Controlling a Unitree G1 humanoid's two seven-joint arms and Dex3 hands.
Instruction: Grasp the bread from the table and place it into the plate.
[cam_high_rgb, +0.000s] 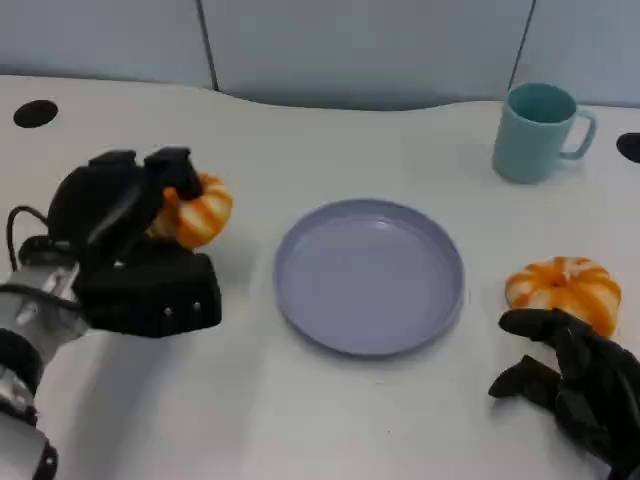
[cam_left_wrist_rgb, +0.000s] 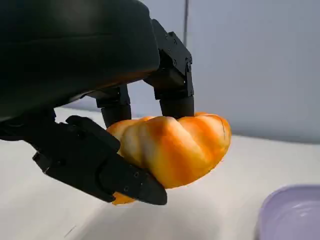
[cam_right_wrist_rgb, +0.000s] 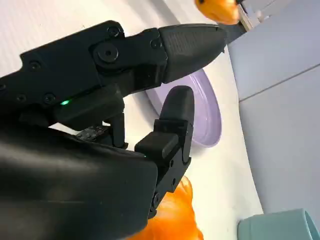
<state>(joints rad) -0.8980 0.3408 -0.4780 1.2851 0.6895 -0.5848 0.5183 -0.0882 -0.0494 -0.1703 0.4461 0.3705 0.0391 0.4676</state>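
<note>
Nearest the camera, left robot hand (cam_high_rgb: 135, 250): one black, many-fingered hand of hard moulded plastic on a silver forearm, clamped on a glossy orange-and-cream ridged bread roll (cam_high_rgb: 198, 210). In the left wrist view the fingers (cam_left_wrist_rgb: 172, 82) press on the roll's (cam_left_wrist_rgb: 172, 147) top while a flat black thumb (cam_left_wrist_rgb: 100, 165) presses it from below; the roll is raised clear of the table. Right robot hand (cam_high_rgb: 575, 385): one black hand of the same make, fingers spread apart and holding nothing, resting low at the table's near right. Its fingertips lie just beside a second orange-and-cream ridged bread roll (cam_high_rgb: 563, 287), round and pumpkin-like, which sits on the table; whether they touch it cannot be told. Bread rolls: two in all, both smooth, shiny and lobed with pale stripes. Between the two hands lies one round lavender plate (cam_high_rgb: 300, 300), matte, shallow, with a raised rim and nothing in it; the held roll is to its left, apart from the rim. Beyond the plate, at far right, stands one upright teal mug (cam_high_rgb: 537, 130), cylindrical, with a loop handle. All rest on one smooth white table (cam_high_rgb: 300, 430) with two dark round holes (cam_high_rgb: 35, 113) near its far edge. Behind it stand pale grey wall panels (cam_high_rgb: 360, 45).
</note>
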